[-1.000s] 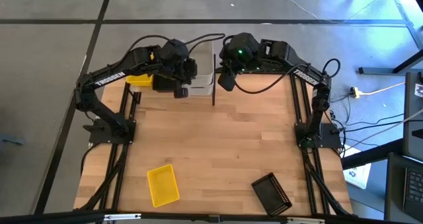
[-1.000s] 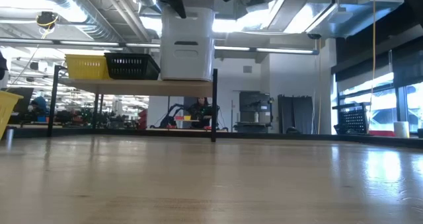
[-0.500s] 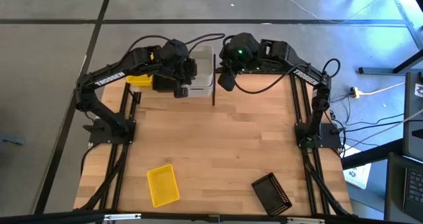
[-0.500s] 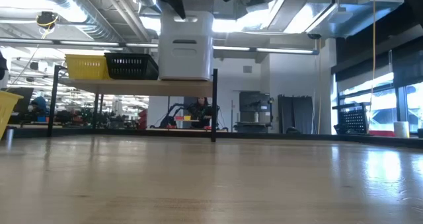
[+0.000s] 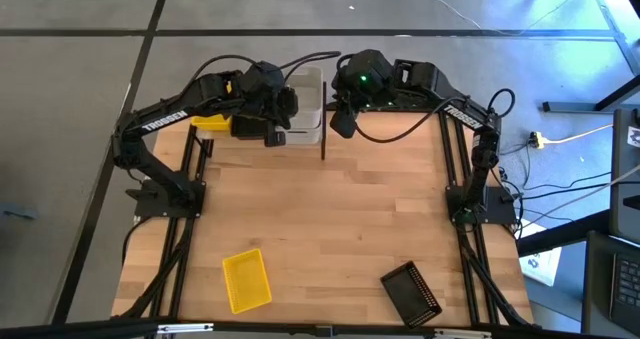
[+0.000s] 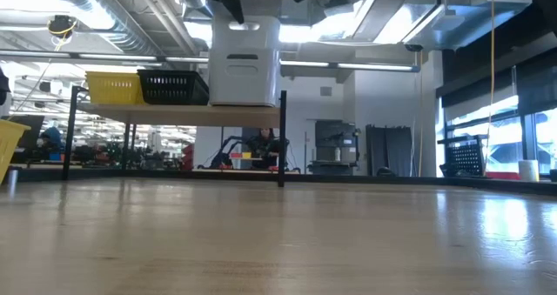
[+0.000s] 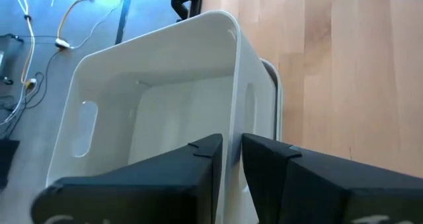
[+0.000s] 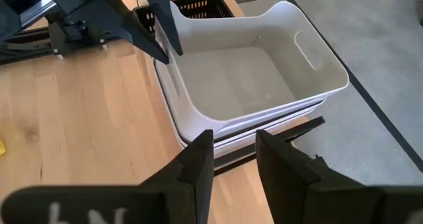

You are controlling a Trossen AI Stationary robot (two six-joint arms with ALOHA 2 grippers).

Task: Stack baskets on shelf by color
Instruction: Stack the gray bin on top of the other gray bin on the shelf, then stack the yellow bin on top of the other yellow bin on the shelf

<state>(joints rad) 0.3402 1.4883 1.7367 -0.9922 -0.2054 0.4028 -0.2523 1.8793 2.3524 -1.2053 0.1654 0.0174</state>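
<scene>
On the shelf (image 6: pixel 174 114) at the table's far edge stand a yellow basket (image 6: pixel 113 88), a black basket (image 6: pixel 174 87) and a stack of white baskets (image 6: pixel 245 60), the stack next to the black divider (image 6: pixel 282 138). My left gripper (image 7: pixel 231 143) is open over the stack. One finger is inside and one outside the top basket's near end wall (image 7: pixel 234 98). My right gripper (image 8: pixel 231 151) hangs open to the right of the stack, with nothing between its fingers. A yellow basket (image 5: pixel 246 279) and a black basket (image 5: pixel 411 291) lie on the tabletop near its front edge. My left gripper comes slanting down from the table's near left. Its fingers (image 7: pixel 205 151) straddle the rim of the top white basket's end wall, the wall with the handle slot. I cannot tell whether they touch it. The basket sits nested on the stack.
The wide wooden tabletop (image 5: pixel 330 219) between the shelf and the two loose baskets is free room. The shelf's black legs (image 6: pixel 77 130) stand at the far left, and both arms' bases flank the table's sides.
The top white basket has sunk a little into the stack and shifted slightly toward the table's left. Both arms have stayed in place.
</scene>
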